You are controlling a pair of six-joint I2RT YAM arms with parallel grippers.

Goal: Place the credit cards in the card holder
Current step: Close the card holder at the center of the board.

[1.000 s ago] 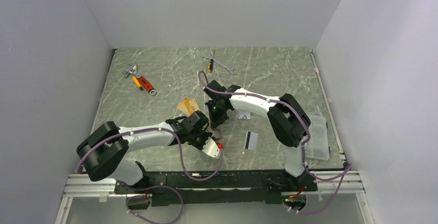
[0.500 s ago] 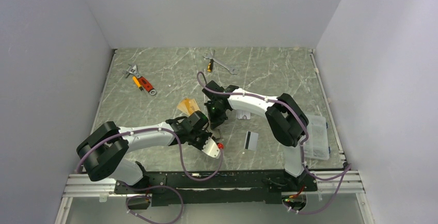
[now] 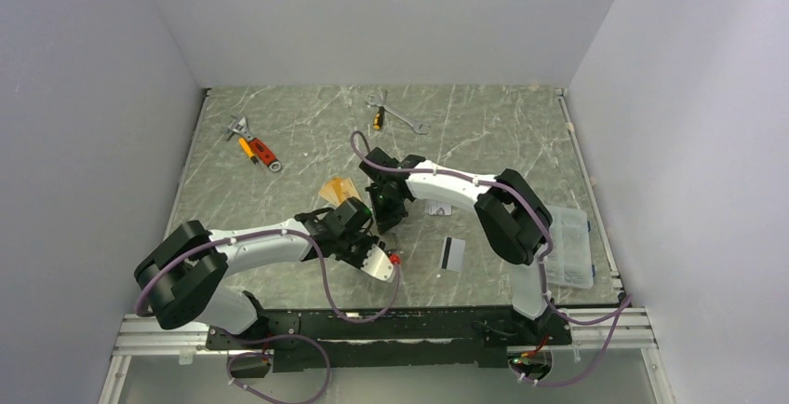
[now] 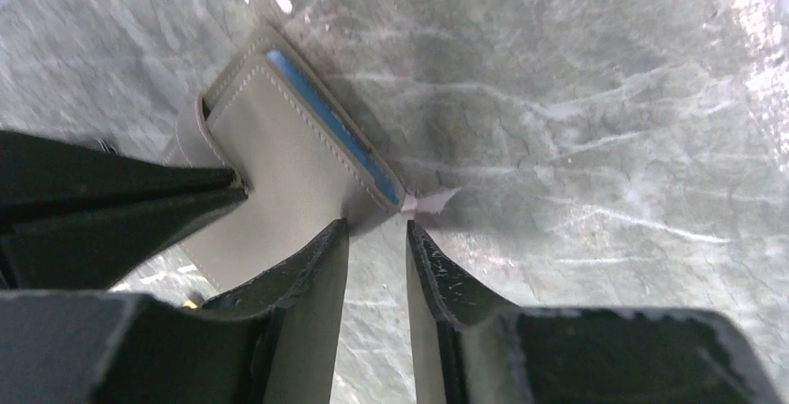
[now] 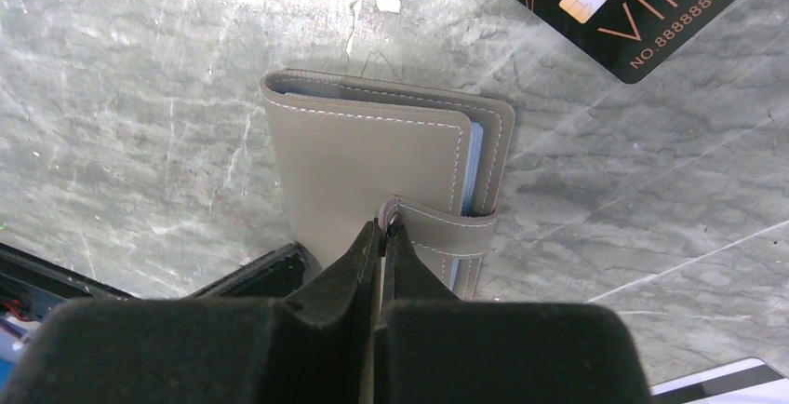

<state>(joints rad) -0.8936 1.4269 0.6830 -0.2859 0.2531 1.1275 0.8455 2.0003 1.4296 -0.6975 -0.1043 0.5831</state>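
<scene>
The taupe card holder (image 5: 372,153) lies closed on the table, a blue-grey edge showing along its side. My right gripper (image 5: 386,227) is shut on the end of its strap tab. Just past the holder's corner (image 4: 279,162) my left gripper (image 4: 377,232) stands open by a narrow gap, with only bare table between its fingers. A black VIP card (image 5: 633,4) lies beyond the holder. An orange card (image 3: 337,189) lies left of both grippers, a white card with a black stripe (image 3: 453,252) to their right, and a pale card (image 3: 437,207) beside the right arm. From above, the arms hide the holder.
A wrench and a small yellow-handled screwdriver lie at the back middle. An orange-handled tool and a small wrench (image 3: 253,146) lie at the back left. A clear plastic box (image 3: 569,248) sits at the table's right edge. Grey walls enclose three sides.
My left gripper's jaws have parted a little. Both grippers have stayed almost in place over the holder.
</scene>
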